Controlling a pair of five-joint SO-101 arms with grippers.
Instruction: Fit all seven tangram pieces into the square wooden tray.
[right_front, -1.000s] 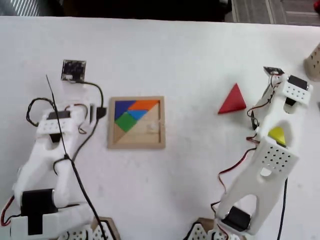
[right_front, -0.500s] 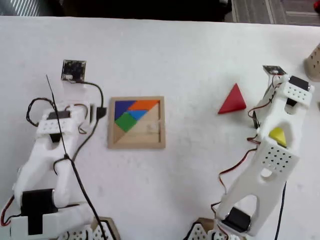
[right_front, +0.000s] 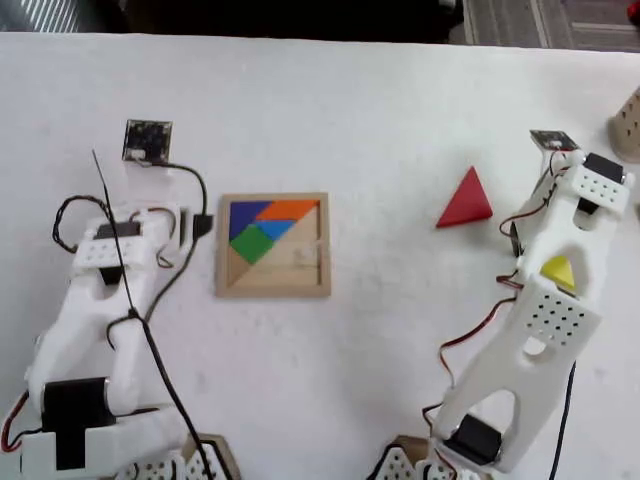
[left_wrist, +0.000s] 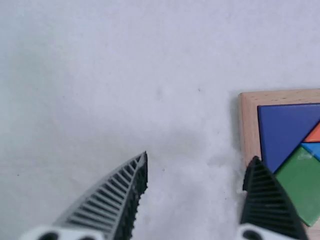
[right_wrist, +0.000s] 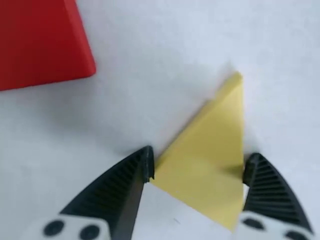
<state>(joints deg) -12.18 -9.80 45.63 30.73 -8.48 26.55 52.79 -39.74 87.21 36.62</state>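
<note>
Although four pieces already lie in it, the square wooden tray (right_front: 272, 288) in the middle of the white tabletop (right_front: 380, 110) shows bare wood over the part nearer the arms. A blue triangle (right_front: 244, 214), an orange piece (right_front: 291, 208), a light-blue piece (right_front: 275, 228) and a green square (right_front: 252, 243) sit packed together in its far part. Well apart from the tray, toward the right arm, a red triangle (right_front: 466, 201) lies flat. Near it, closer to that arm's base, is a yellow triangle (right_front: 557, 270). The right pincer (right_wrist: 197, 165) is closed on the yellow triangle, one ribbed fingertip against each side of it, with the red triangle just beyond. The left pincer (left_wrist: 196, 167) is spread wide above bare tabletop beside the tray's blue corner, one fingertip at the rim. A small black circuit board (right_front: 148, 140) lies farther back on the left, with a cable running from it.
</note>
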